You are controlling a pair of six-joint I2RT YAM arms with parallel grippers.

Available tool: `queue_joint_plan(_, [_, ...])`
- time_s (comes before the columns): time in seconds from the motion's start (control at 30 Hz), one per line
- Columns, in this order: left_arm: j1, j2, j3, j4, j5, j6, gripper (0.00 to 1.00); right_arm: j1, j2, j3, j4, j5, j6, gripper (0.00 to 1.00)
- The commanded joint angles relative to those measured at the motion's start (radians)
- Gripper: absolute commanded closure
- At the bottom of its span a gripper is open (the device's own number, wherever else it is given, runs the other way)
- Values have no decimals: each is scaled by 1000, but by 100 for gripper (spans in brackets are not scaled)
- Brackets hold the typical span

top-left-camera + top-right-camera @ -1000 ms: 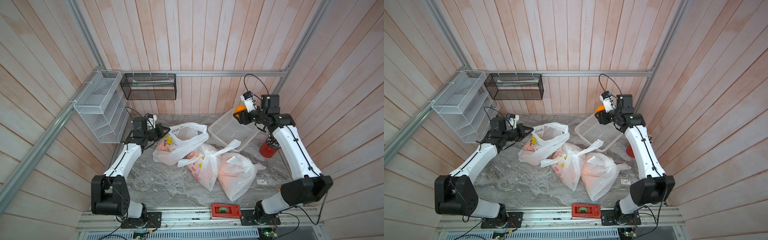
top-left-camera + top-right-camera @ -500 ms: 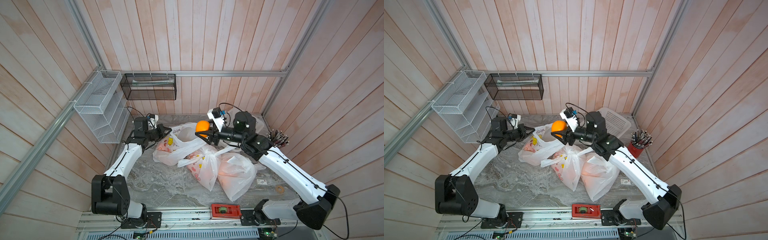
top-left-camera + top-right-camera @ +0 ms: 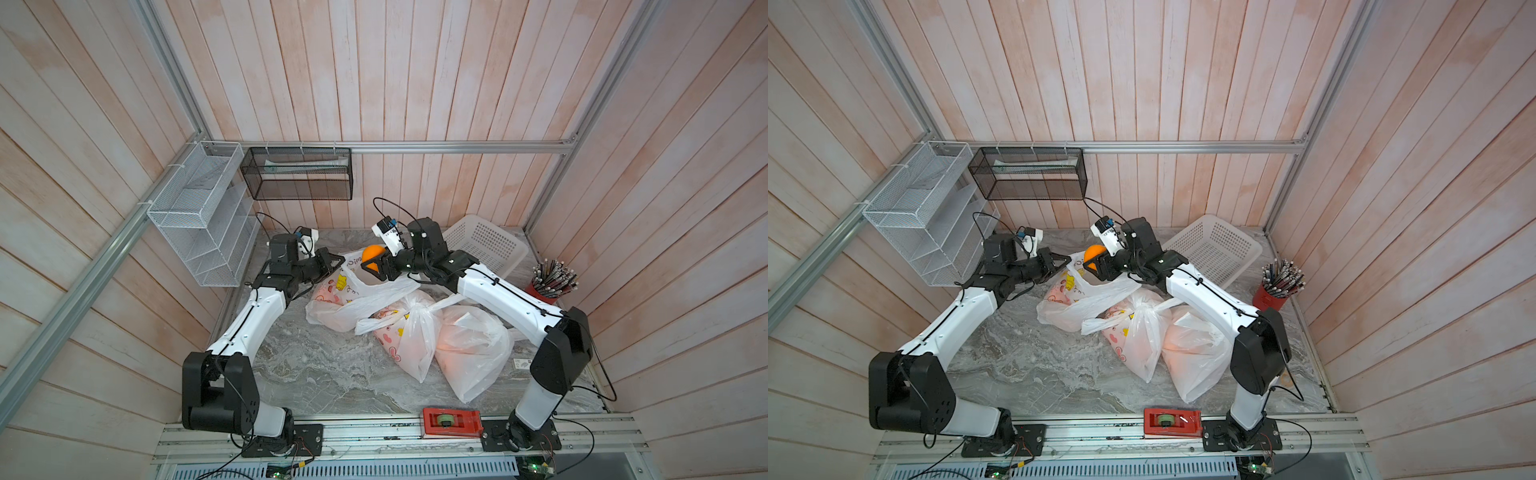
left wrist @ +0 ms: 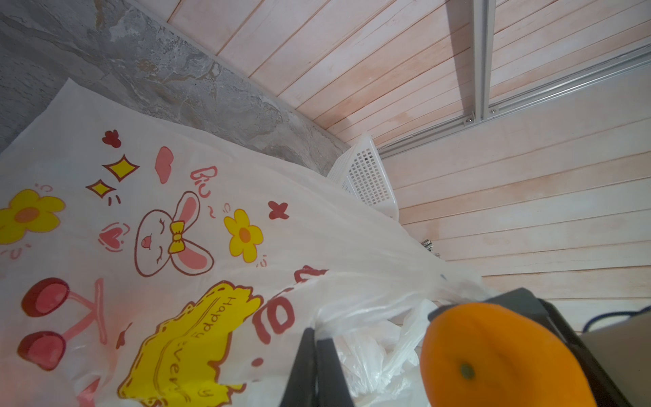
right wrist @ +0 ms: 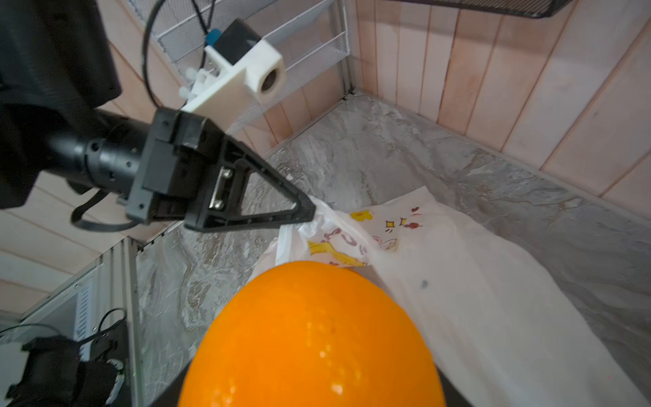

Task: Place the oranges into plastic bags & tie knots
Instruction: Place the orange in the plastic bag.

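Two knotted, crinkly translucent bags (image 3: 469,349) slump mid-table; at their 10 o'clock your left gripper (image 3: 340,262), jaws together, pinches the rim of the open bunny-print bag (image 3: 353,305). Your right gripper (image 3: 371,266) clamps a smooth round orange (image 3: 372,252) near the bag's mouth; the bag's inside is hard to make out.

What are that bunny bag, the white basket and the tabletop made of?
Bag: thin plastic film, translucent and crinkled.
Basket: rigid white plastic, moulded rows of holes.
Tabletop: looks like grey veined stone, possibly a printed surface.
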Motion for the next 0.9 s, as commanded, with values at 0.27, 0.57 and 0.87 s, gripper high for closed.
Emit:
queue_joint_plan(0.27, [-5, -23, 20, 12, -8, 14, 100, -2, 150, 134, -105, 11, -2, 17])
queue_joint_plan(0.57, [-10, -1, 14, 36, 9, 6, 100, -1, 60, 75, -17, -116, 45, 6])
queue_joint_plan(0.87, [-25, 6, 23, 35, 12, 8, 100, 1, -114, -40, 230, -438, 166, 6])
